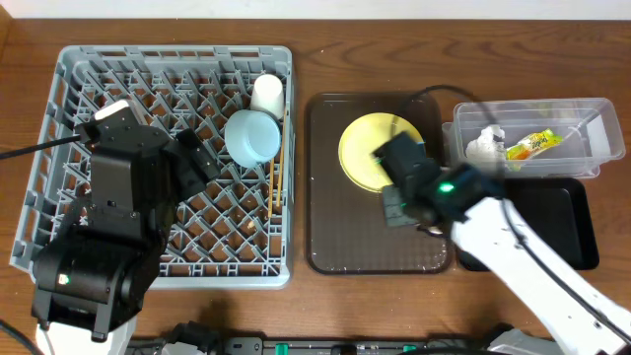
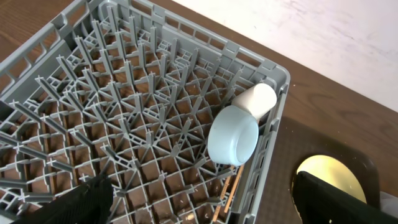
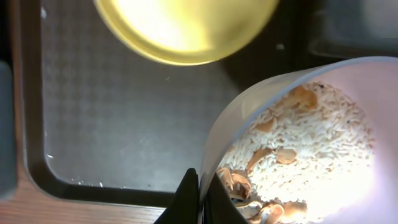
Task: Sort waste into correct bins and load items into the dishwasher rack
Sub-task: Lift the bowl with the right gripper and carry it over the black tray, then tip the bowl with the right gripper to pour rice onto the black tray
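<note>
While the right gripper [image 3: 200,198] clamps the rim of the white bowl [image 3: 249,106], lower right in its wrist view, food scraps [image 3: 311,143] inside, the left gripper [image 2: 211,199] hangs wide open, empty, over the dishwasher rack [image 2: 124,93] at overhead left.

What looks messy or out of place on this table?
The round white bowl holds rice-like food scraps. Nothing else stands out.
</note>
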Controlling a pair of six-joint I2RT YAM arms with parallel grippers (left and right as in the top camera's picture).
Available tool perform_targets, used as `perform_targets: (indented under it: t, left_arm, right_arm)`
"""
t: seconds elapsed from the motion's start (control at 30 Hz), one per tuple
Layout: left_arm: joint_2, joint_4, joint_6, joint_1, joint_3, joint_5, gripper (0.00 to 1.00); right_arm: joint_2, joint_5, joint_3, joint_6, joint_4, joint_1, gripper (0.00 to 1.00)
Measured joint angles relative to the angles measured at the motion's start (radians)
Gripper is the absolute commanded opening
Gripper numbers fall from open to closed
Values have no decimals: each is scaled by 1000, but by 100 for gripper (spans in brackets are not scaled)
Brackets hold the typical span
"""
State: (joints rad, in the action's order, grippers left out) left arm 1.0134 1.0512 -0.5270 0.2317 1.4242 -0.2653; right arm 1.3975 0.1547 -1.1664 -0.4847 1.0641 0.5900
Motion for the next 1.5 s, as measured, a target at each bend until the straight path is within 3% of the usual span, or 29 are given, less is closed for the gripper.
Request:
perform_targets:
  t: [0.3,0.67,0.97,1.23,1.5]
  left_arm:
    - [0,0,0,0,0,0,93]
    - [0,0,0,0,0,0,94]
    - [0,0,0,0,0,0,94]
    - [0,0,0,0,0,0,94]
    - [0,0,0,0,0,0,93]
  right_arm:
    - [-109,-235,0,119,6,-376,1]
    - [-109,-741,10,367,16,-922,1]
    - [-110,-1072,212,520,-74,-1261,1]
    - [-110,-1370,452,566,-308,-1442,1]
    - [-110,-1551,524,575,-460,-1476,1]
